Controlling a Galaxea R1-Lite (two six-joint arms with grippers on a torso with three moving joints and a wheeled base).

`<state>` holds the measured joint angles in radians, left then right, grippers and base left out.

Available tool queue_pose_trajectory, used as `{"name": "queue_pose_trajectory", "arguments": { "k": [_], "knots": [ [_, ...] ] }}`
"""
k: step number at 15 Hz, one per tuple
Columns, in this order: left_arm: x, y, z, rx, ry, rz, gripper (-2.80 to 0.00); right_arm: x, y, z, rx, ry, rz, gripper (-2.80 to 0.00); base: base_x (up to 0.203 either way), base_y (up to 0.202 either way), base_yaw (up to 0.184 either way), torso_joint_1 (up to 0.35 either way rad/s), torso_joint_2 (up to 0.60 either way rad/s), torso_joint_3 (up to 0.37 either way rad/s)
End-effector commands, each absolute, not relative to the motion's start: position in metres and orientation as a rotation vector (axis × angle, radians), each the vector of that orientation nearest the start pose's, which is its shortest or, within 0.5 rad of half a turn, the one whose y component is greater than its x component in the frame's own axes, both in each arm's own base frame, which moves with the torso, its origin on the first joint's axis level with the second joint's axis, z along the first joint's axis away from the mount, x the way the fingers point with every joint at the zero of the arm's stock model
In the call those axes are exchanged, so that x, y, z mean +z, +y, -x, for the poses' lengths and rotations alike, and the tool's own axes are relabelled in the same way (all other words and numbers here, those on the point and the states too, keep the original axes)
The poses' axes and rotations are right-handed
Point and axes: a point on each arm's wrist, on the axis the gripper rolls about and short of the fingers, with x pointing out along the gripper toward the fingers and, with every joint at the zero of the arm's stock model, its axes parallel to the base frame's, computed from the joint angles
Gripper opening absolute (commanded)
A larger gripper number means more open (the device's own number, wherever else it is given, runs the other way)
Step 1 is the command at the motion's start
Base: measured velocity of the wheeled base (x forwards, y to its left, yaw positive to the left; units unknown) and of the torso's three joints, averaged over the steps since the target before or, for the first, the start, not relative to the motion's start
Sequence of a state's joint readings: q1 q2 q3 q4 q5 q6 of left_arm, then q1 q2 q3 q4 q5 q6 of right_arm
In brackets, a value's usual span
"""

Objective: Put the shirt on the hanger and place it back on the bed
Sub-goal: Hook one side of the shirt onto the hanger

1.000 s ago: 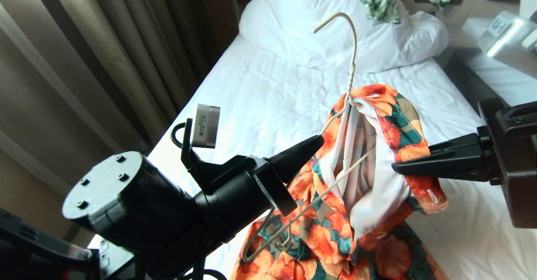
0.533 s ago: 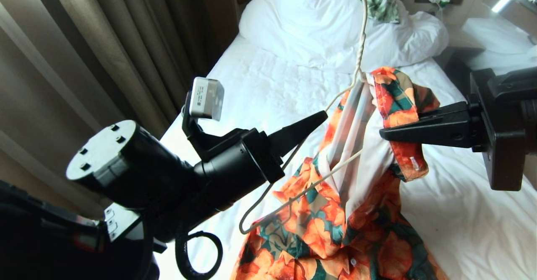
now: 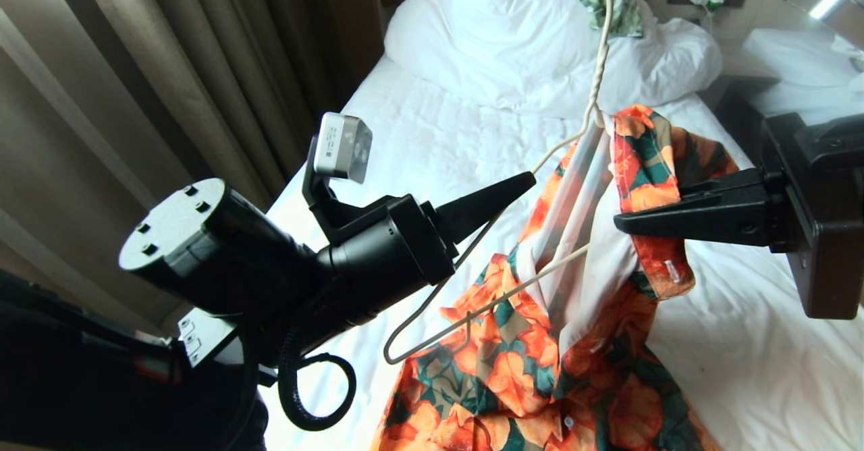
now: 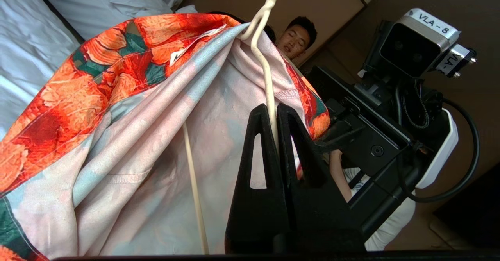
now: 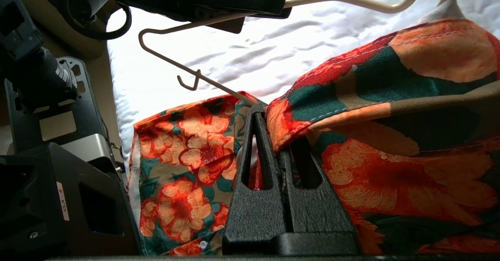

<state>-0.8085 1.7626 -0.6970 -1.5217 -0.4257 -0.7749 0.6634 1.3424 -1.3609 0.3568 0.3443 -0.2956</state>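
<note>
**Threading the bare shoulder of the hanger into the shirt**

Cream-white wire is pinched in the left end effector [image 3: 530, 182], its jaws closed on one sloping arm of the hanger [image 3: 472, 312] at mid-frame in the head view; the left wrist view shows the wire running straight between the two pads. The right end effector [image 3: 619, 221], at the right of the frame, is clamped on a fold of the shirt [image 3: 533, 363] near its collar. The shirt hangs from the hanger's neck in the centre, its hem trailing toward the lower edge over the bed [image 3: 432, 140]. Only the far shoulder looks dressed; the near corner, lower centre, is bare wire.

To do this well, I judge the right end effector should draw the open side of the shirt across toward that bare corner while the left keeps the hanger level and steady. Pulling slowly matters, since the small notch hook could snag the cloth.
</note>
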Motion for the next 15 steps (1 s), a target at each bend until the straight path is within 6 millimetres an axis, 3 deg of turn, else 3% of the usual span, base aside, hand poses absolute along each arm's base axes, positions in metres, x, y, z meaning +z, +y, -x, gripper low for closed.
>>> {"name": "queue_pose_trajectory", "arguments": {
  "k": [1, 9, 15],
  "knots": [
    [0.224, -0.222, -0.2, -1.344, 0.007, 0.756, -2.8, 0.338, 0.128, -0.151, 1.046, 0.194, 0.323, 0.0, 0.0, 0.0, 0.0, 0.0, 0.0, 0.0],
    [0.245, -0.216, -0.203, -1.35, -0.081, 0.769, -2.8, 0.335, 0.13, -0.158, 0.983, 0.307, 0.254, 0.0, 0.0, 0.0, 0.0, 0.0, 0.0, 0.0],
    [0.262, -0.201, -0.207, -1.332, -0.143, 0.793, -2.8, 0.338, 0.123, -0.148, 0.947, 0.427, 0.189, 0.0, 0.0, 0.0, 0.0, 0.0, 0.0, 0.0]
  ]
}}
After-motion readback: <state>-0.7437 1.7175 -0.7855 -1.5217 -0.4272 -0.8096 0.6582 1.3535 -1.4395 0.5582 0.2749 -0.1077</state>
